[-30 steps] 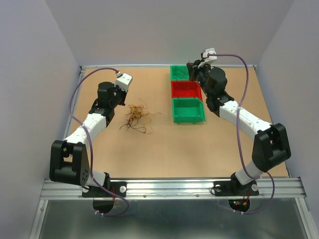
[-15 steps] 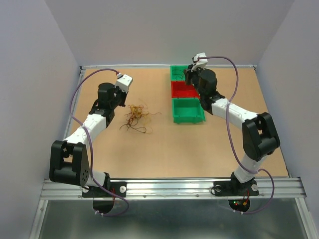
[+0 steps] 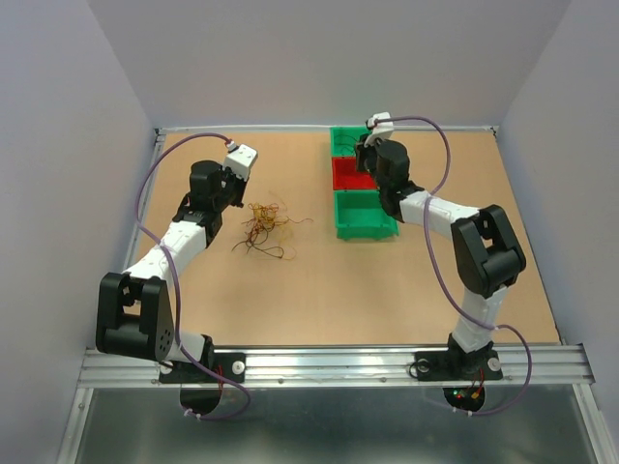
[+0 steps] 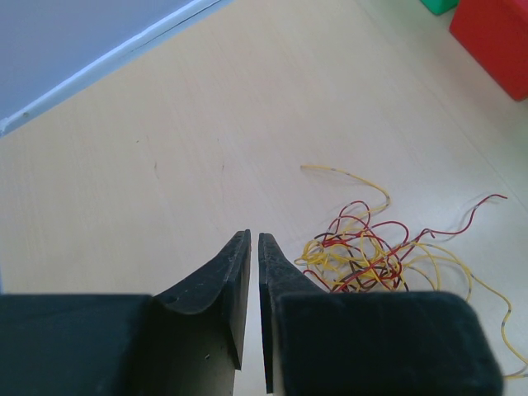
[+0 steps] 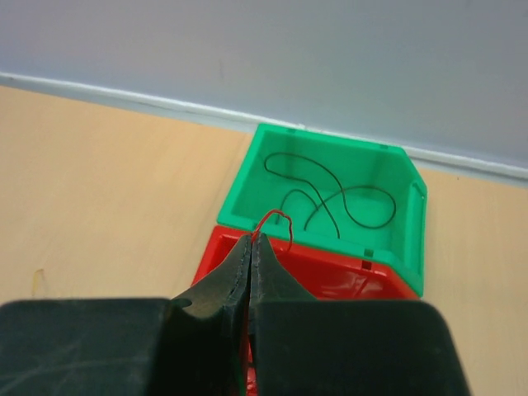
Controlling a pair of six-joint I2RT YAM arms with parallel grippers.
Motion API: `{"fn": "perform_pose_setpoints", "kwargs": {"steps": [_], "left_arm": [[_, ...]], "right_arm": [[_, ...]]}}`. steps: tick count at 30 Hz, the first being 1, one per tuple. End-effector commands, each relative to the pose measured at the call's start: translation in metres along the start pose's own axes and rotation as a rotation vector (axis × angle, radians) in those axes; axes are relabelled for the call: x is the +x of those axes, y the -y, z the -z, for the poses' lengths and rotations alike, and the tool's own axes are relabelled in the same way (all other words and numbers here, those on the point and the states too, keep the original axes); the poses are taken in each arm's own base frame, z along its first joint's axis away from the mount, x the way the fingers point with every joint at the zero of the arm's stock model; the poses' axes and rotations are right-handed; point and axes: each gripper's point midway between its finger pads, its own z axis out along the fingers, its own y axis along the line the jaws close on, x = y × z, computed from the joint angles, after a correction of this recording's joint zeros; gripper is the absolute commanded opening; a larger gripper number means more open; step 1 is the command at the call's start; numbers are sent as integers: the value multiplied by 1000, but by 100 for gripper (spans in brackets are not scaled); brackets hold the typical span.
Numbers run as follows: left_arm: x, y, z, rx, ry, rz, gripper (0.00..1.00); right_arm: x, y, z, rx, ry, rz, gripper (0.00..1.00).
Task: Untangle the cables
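Sorting is partly done, I judge: a couple of black wires (image 5: 338, 191) lie in the far green bin (image 5: 247, 198), and the right gripper (image 5: 252, 239), its jaws pressed together on a thin red wire (image 5: 278, 216), hangs over the red bin (image 5: 330, 276). Most of the work is left: the tangle of cables (image 4: 371, 256), with red, yellow and dark strands, sits on the table (image 4: 165, 148) just beside the left gripper (image 4: 254, 239), whose jaws stand slightly apart on nothing

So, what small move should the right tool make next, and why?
Probably open over the red bin: the right tool is shut on a red wire just above it, and the far green bin holds only black wires.
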Motion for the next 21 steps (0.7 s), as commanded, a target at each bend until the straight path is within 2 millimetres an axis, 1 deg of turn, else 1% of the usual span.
{"fn": "perform_pose_setpoints", "kwargs": {"steps": [1,3,5,6,7,9,10,11,13,14,17,18,19,21], "left_arm": [[-22,-2,5,-5,74,-12,21],[-22,-3,5,-7,72,-13,21],[-22,-3,5,-7,72,-13,21],[-21,-3,5,-7,70,-13,21],[-21,-3,5,-7,70,-13,21],[-21,-3,4,-6,69,-13,21],[-21,-3,3,-6,67,-14,21],[-20,-2,3,-5,65,-12,21],[-20,-3,2,-5,66,-14,21],[-19,-2,2,-4,63,-11,21],[-19,-3,2,-5,60,-11,21],[-19,-3,2,-6,59,-11,21],[-19,-2,2,-3,57,-11,21],[-19,-2,2,-3,57,-10,21]], "right_arm": [[6,17,-13,86,18,-15,0],[10,20,-14,105,12,-29,1],[17,27,-13,150,10,-50,1],[25,33,-14,182,4,-57,1],[29,32,-15,181,-2,-59,1],[41,41,-16,237,-17,-59,1],[46,47,-15,271,-23,-69,1],[51,49,-14,283,-33,-70,1],[56,53,-10,308,-48,-82,1],[63,55,-6,330,-62,-104,1],[77,56,-3,326,-107,-120,0],[79,57,-5,323,-120,-118,1],[94,57,-5,318,-172,-95,1],[107,56,-7,311,-228,-73,1]]}}
